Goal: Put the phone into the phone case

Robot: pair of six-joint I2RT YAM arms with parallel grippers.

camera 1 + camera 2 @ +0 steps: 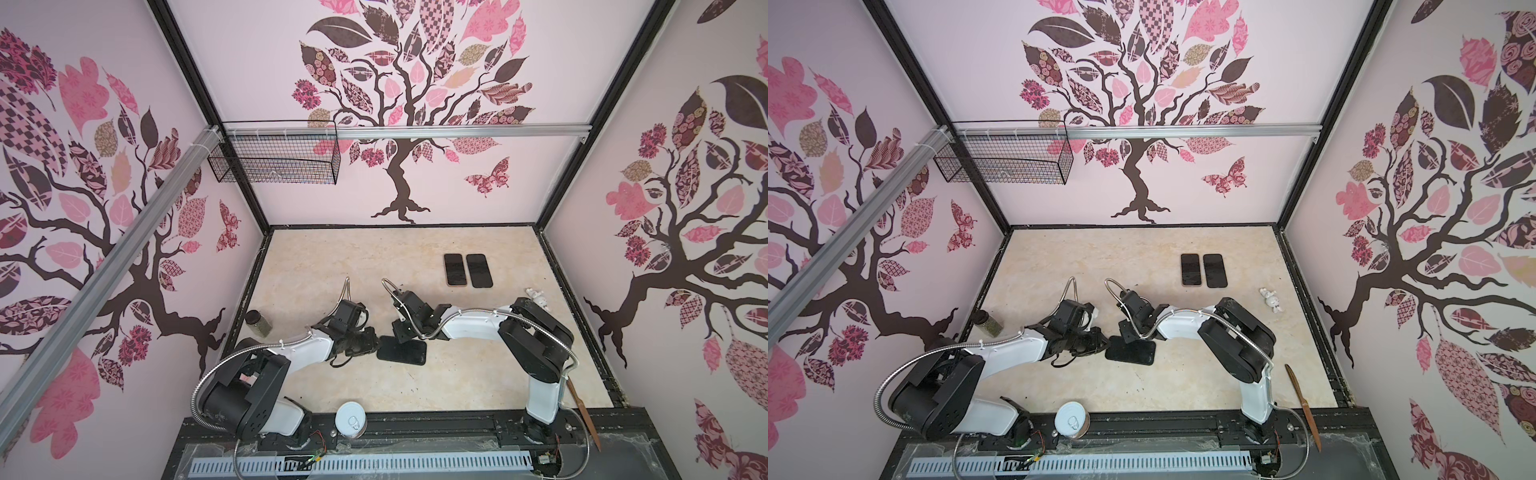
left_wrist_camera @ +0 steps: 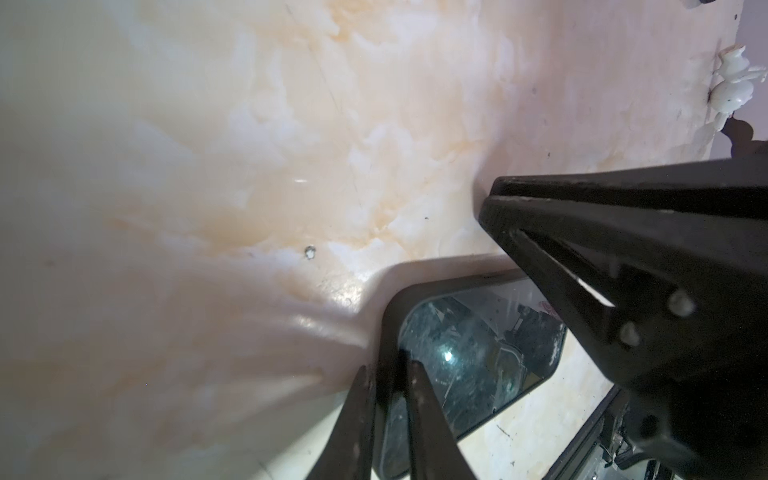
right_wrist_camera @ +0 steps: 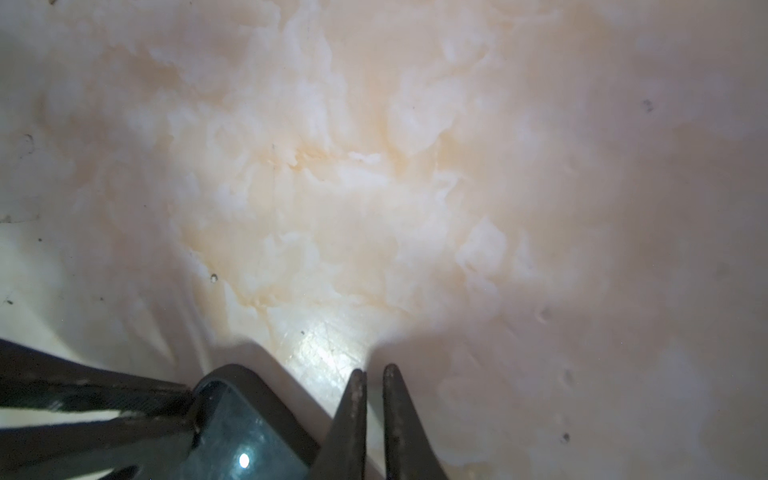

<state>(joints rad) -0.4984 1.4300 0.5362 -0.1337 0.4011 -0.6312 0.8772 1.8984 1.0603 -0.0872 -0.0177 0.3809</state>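
Left end effector [image 2: 390, 365] clamps phone case [image 2: 388, 328] rim; right end effector [image 3: 375, 370] nearly clenched, empty, beside edge.

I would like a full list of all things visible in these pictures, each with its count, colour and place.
phone case: one, black, table centre.
phone: one, dark screen, inside that case.
spare phones: two, black, side by side, far right.
jar: one, greenish contents, left table edge.
tin can: one, silver, near edge.
figurine: one, white, right edge.
wooden knife: one, brown, near right corner.
wire basket: one, black, back wall rail.
table: one, beige marble.
left tool: one, black, shut on the phone case rim.
right tool: one, black, nearly shut, holding nothing.
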